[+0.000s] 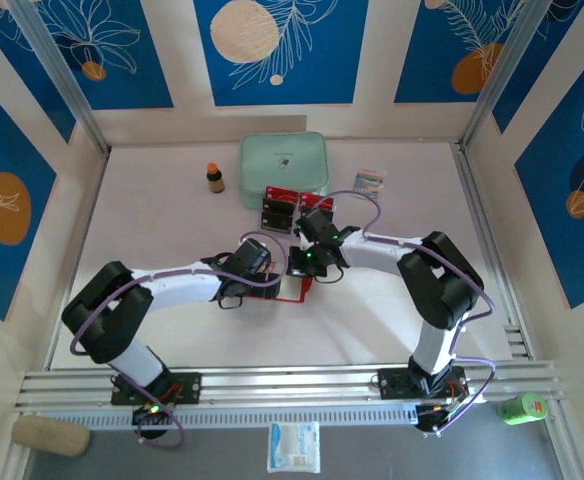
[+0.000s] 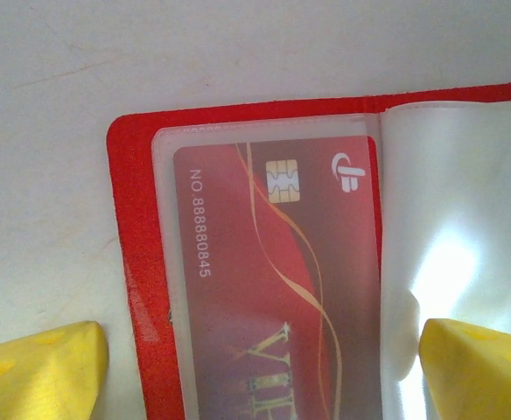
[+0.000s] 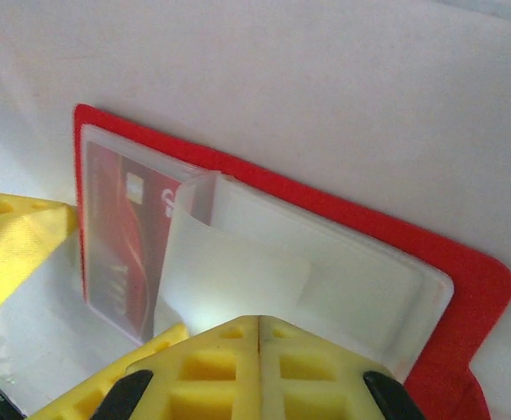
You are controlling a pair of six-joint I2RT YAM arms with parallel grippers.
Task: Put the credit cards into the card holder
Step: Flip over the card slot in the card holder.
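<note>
The card holder (image 1: 297,290) is laid open, inner side up, on the white table (image 1: 172,210) near its middle, between the two grippers. In the left wrist view its long axis runs across the picture, with the red cover (image 2: 137,262) framing clear pockets. One pocketed card (image 2: 273,289) is seen under the plastic, its long axis set crosswise to the holder's and its chip end toward the top of that picture. This card is red with gold curves, a white number and gold lettering.

A clear leaf (image 3: 229,262) is curled up over the holder's middle, between the pocketed card and the right gripper (image 3: 257,350). That gripper's yellow fingers are pressed together right at the leaf; whether the plastic is nipped between them cannot be told. The left gripper (image 2: 255,376) is spread wide, one finger (image 2: 37,372) over the table beside the holder's edge, the other over the pockets.

In the top view much of the holder is covered by the two wrists. Just beyond it, the credit cards (image 1: 284,210) are clustered against the near edge of a mint-green case (image 1: 283,165). A small brown bottle (image 1: 215,178) stands left of the case, a striped packet (image 1: 371,180) right of it.
</note>
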